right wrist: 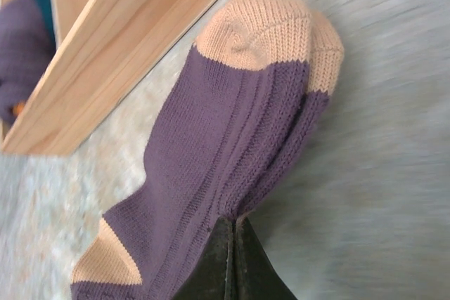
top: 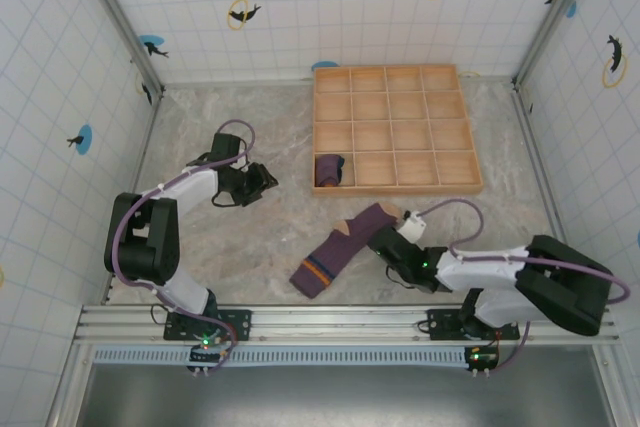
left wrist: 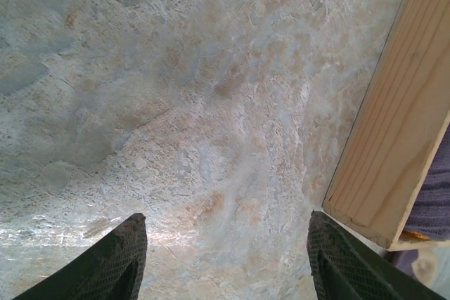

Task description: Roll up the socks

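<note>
Now, on my left, the left gripper (left wrist: 226,217) hangs over bare table (left wrist: 211,89), its fingers (left wrist: 116,261) spread apart with nothing between them, just left of the wooden tray (top: 398,188); the rolled sock (top: 329,169) sits in the tray's near-left corner compartment; nearer to me, the flat sock (top: 338,250) lies on the table beside the tray's near wall, tan toe to the far right, striped cuff to the near left; the right gripper (right wrist: 234,224) is closed, its tips touching the flat sock's right edge; I cannot tell whether any fabric is pinched.
</note>
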